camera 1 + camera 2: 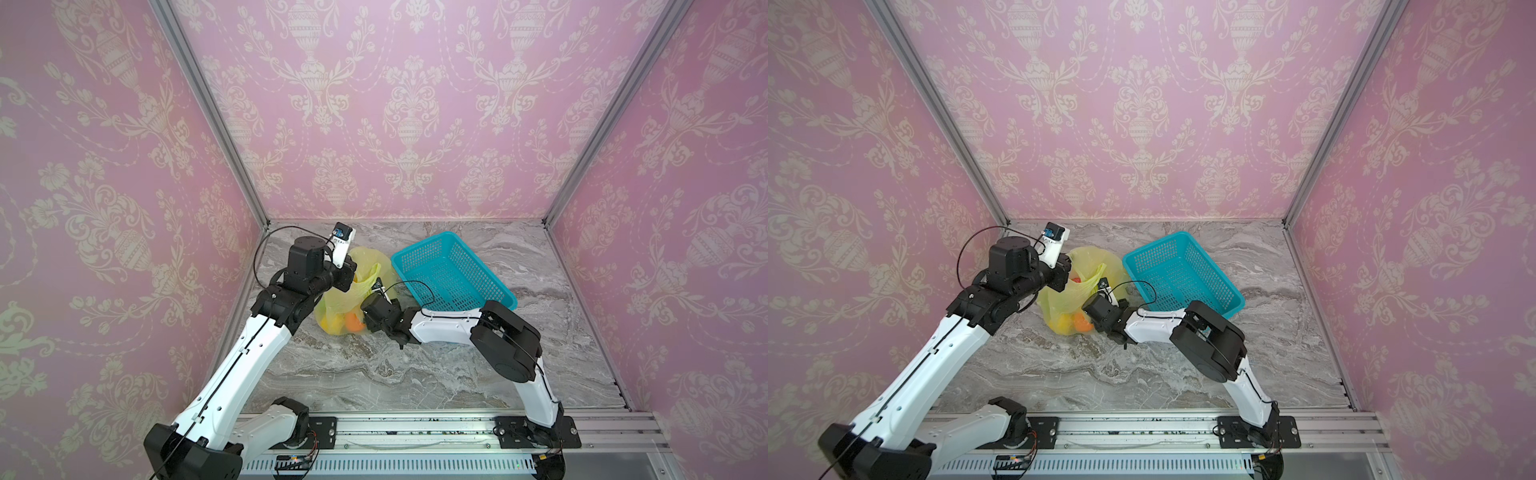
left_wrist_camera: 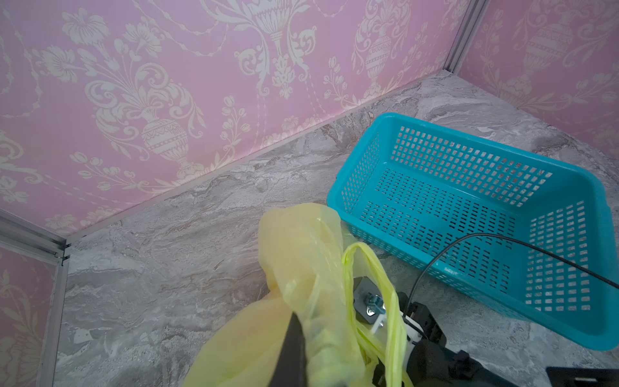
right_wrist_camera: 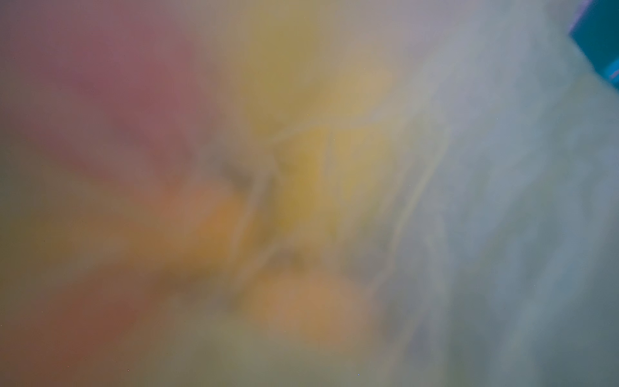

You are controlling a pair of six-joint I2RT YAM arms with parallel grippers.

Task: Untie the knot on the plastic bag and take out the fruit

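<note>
The plastic bag is thin yellow-green film standing on the marble table between the two arms in both top views. My left gripper is shut on its bunched upper plastic and holds it up. One loop handle hangs loose over the right arm's wrist camera mount. The knot does not show among the bunched plastic. Fruit shows through the lower bag: an orange piece and a yellow piece. My right gripper is pushed into the bag's side, its fingers hidden. The right wrist view is blurred plastic and colour patches.
A teal mesh basket with nothing in it stands right of the bag, close to the right forearm; its far wall shows in the left wrist view. Pink patterned walls close the table in on three sides. A black cable crosses over the basket.
</note>
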